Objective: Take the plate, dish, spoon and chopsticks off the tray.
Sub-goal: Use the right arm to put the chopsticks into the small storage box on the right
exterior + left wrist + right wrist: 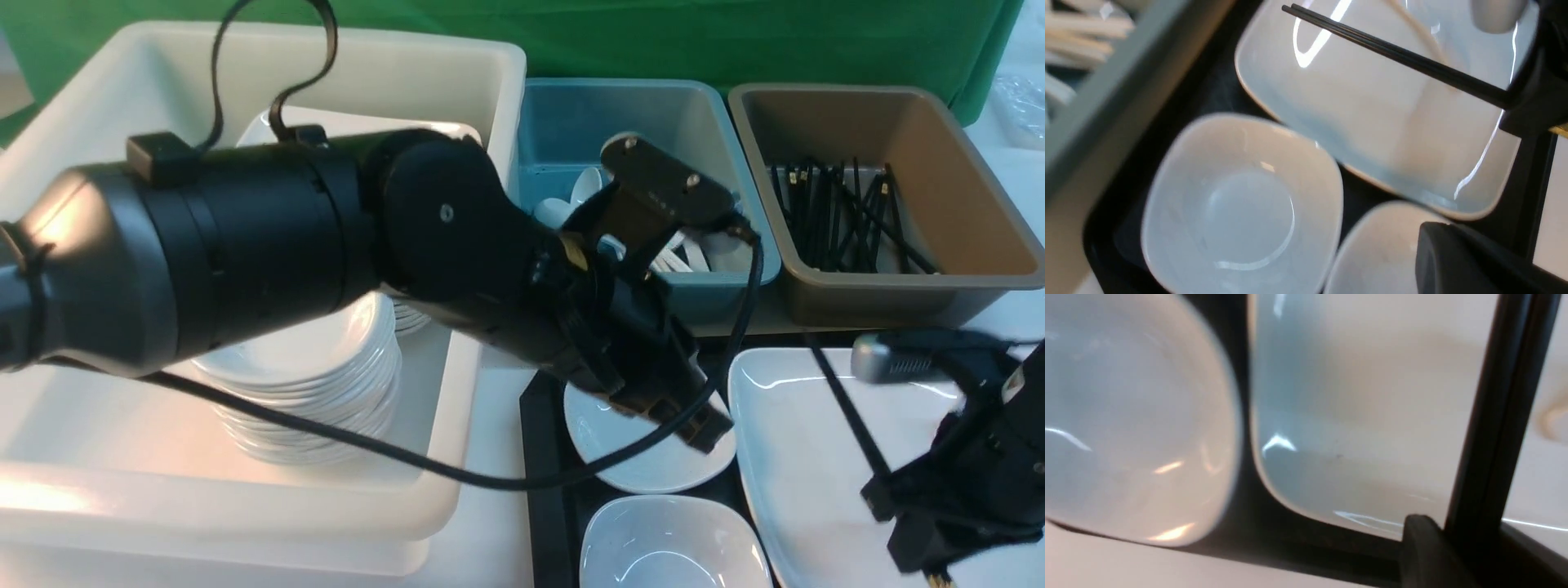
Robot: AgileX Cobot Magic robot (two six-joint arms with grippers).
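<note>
White tub (pixel 490 82) holds a dish stack (pixel 326 367), blue tub (pixel 571 106) spoons (pixel 563 211), brown tub (pixel 980 163) black sticks (pixel 833 212). Tray (pixel 547 531) carries the plate (pixel 816 490) and two small dishes (pixel 653 469), with left jaws clenched and empty over one. All three views show right jaws grasping the chopsticks (pixel 1396 51) over the plate.

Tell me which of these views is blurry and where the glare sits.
Front view: mostly sharp, with a bright hot spot on the left arm casing. Left wrist view: chopsticks crisp, white glare streaks on the plate, nearer bowl soft. Right wrist view: blurred throughout; plate rim and chopsticks smeared, small glints only.
</note>
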